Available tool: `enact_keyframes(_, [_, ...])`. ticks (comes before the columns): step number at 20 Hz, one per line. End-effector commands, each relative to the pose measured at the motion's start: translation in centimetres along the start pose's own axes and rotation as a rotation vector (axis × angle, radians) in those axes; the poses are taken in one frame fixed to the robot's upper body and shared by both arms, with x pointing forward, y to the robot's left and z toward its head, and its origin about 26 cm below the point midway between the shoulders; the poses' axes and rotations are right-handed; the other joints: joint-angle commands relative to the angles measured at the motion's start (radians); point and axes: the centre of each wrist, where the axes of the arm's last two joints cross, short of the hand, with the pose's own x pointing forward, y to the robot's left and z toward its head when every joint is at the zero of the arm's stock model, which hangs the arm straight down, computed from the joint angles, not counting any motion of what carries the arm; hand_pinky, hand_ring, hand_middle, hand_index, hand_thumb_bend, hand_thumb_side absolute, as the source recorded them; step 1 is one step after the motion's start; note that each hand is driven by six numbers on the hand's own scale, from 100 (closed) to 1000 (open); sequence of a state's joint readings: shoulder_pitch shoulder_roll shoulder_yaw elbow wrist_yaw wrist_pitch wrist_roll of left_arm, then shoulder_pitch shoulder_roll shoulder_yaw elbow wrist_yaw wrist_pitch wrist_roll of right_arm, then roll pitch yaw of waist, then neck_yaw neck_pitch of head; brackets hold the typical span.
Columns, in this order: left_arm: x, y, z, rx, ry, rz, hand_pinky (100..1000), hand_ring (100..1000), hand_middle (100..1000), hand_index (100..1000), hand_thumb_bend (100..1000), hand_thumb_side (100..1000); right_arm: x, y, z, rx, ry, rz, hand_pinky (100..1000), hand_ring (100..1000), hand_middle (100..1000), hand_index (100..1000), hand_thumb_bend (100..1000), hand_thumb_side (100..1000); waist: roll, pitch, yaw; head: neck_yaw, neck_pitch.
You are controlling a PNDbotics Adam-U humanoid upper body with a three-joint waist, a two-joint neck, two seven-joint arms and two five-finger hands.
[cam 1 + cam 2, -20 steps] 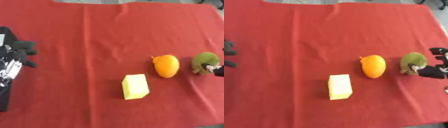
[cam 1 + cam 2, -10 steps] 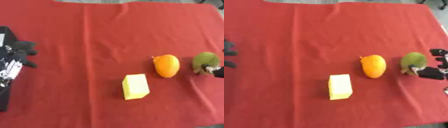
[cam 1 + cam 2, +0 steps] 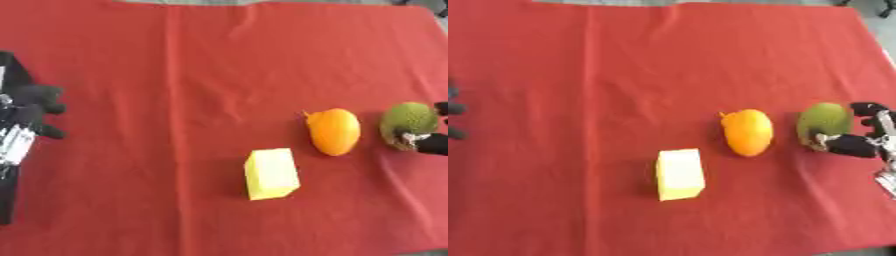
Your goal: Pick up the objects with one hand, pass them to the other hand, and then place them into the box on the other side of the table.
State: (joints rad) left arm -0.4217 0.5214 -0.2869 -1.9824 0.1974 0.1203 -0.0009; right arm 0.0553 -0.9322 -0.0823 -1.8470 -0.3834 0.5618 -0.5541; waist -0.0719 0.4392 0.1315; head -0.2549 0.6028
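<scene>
Block (image 3: 680, 174), yellow, lies nearest on the red cloth (image 3: 623, 75), a little left of the two fruits and apart from them. Farther, to the right, is the orange fruit (image 3: 747, 132), and beside it the green fruit (image 3: 824, 125), close but not touching. The right hand (image 3: 866, 141) comes in from the right edge; its fingers reach around the right side of the green fruit, one dark tip on the near side and one on the far side. The hand is still open and reaching in, and the fruit seems to sit on the cloth, not lifted.

The left hand (image 3: 31, 117) rests at the left edge, well apart from everything, fingers relaxed and holding nothing. No box is in view.

The risk, as I judge it: the hand takes the round fruit only from one side, so it may roll out toward the orange fruit and push it when the fingers close or lift. The handover is also a weak point, because the left hand is far away and the fruit is rounded. If the grip sits near the edge of the fruit, it may turn in the fingers on the way across.
</scene>
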Motion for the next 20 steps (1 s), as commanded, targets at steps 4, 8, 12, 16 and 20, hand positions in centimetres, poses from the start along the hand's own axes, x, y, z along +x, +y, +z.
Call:
enact_keyframes(4, [0.7,0.1,-0.1,-0.013,-0.024,-0.017,638,788,788,757,100,566,0.2,-0.2,-0.2,-0.356,0.248,0.245,881,876,799,854,451,100,0.003,-0.017,0.001,-0.036,-0.017])
enact_keyframes(8, [0.7,0.1,-0.1,-0.014,-0.024,-0.017,639,788,788,757,100,564,0.5,0.4,0.4,-0.320,0.240,0.234,883,839,763,836,407,100,0.004,-0.019,0.004,-0.032,-0.015])
enact_keyframes(12, [0.6,0.1,-0.1,-0.015,-0.025,-0.016,639,789,788,757,100,564,1.0,0.9,1.2,-0.279,0.224,0.213,872,821,735,809,364,100,0.005,-0.019,0.004,-0.024,-0.012])
enact_keyframes(16, [0.6,0.1,-0.1,-0.017,-0.025,-0.016,638,789,788,757,100,564,1.8,1.2,1.9,-0.245,0.205,0.185,855,807,706,780,327,100,0.005,-0.019,0.004,-0.016,-0.008])
enact_keyframes(20, [0.6,0.0,0.0,-0.019,-0.021,-0.016,638,789,788,756,100,564,2.5,1.4,2.6,-0.221,0.183,0.161,823,786,646,729,316,100,0.005,-0.020,0.004,-0.010,-0.005])
